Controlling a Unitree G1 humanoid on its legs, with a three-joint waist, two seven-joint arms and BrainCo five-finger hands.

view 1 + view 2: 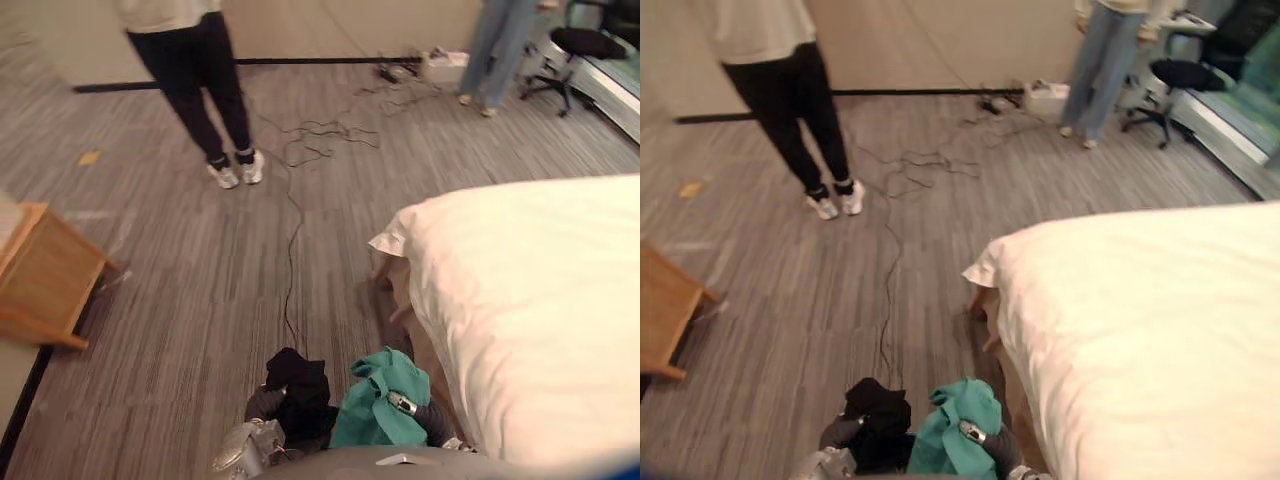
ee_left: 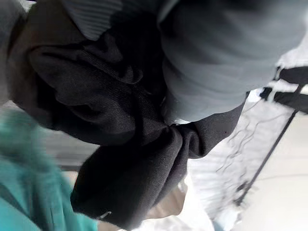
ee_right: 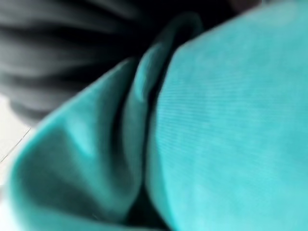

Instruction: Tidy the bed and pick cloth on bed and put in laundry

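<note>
The left hand (image 1: 262, 403) closes round a crumpled, matte black cloth (image 1: 298, 382), the right hand (image 1: 405, 405) round a creased teal cloth (image 1: 370, 410), beside the smooth white bed (image 1: 540, 300).

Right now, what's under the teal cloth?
The right hand: one silver finger hooks over the teal cloth. Its palm and other fingers are buried in the folds, so they cannot be seen.

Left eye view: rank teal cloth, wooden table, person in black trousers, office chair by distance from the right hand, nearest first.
1. teal cloth: gripped in the right hand, bottom centre.
2. wooden table: on the floor, left.
3. person in black trousers: far, left of centre.
4. office chair: far right corner.
</note>
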